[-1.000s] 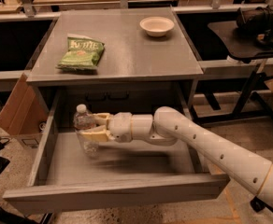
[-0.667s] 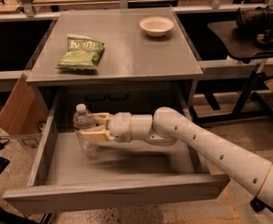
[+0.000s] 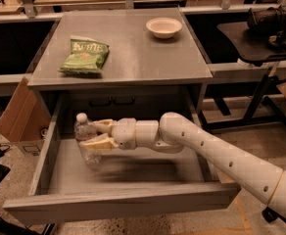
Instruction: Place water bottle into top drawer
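1. Water bottle (image 3: 83, 129) stands upright inside the open top drawer (image 3: 123, 202), at the 9 o'clock side of its grey inside, near the left wall; its white cap (image 3: 82, 117) points up.
2. Whether the bottle's base touches the drawer floor cannot be told; the lower part looks blurred.
3. The gripper (image 3: 89, 133) is opening around the bottle's middle; one pale finger (image 3: 101, 125) lies on its far side and the other on its near side.
4. The white arm (image 3: 216, 153) reaches into the drawer from 4 o'clock, crossing above the drawer's right front corner; the wrist lies level, pointing toward 9 o'clock.
5. The drawer is pulled well out beneath the grey table (image 3: 133, 58); its flat front sits at 6 o'clock.
6. On the table a green chip bag (image 3: 84, 57) lies at 10 o'clock; a pale bowl (image 3: 164, 27) sits at 1 o'clock, well apart from the bag.
7. A cardboard box (image 3: 18, 114) leans just beside the drawer at 9 o'clock, outside it.
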### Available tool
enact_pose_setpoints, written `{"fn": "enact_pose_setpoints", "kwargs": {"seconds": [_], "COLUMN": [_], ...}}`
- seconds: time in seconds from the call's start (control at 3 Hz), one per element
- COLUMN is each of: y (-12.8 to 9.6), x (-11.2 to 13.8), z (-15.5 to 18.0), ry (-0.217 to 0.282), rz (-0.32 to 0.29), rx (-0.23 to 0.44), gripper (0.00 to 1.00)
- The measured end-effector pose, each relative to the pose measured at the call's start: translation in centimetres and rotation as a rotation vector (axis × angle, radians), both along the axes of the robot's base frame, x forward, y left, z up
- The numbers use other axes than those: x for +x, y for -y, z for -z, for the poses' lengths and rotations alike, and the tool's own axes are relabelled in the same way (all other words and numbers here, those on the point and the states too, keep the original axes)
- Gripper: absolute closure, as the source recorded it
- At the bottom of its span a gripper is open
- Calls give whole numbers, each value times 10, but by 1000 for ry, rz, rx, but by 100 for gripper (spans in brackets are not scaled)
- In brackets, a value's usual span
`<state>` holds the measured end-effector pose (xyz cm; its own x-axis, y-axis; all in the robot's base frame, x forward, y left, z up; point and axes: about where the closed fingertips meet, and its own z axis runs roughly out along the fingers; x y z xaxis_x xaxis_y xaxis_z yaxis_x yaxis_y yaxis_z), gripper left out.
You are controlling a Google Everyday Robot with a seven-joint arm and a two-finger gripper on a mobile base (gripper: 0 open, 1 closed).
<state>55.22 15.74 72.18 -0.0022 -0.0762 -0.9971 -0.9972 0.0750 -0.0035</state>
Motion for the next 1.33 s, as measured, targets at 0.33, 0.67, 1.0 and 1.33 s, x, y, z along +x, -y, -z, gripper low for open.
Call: {"fn": "enact_pose_setpoints", "kwargs": {"seconds": [0.33,0.67,1.0,1.33], "y": [-2,-3,-3,-4], "x": [-1,-2,-2,0], "z": [0,-1,-1,-10], "ry": [0,0,0,-12], "rz": [-4,-7,-7,-48], "rx": [1,1,1,-18], "gripper": [8,0,0,0]}}
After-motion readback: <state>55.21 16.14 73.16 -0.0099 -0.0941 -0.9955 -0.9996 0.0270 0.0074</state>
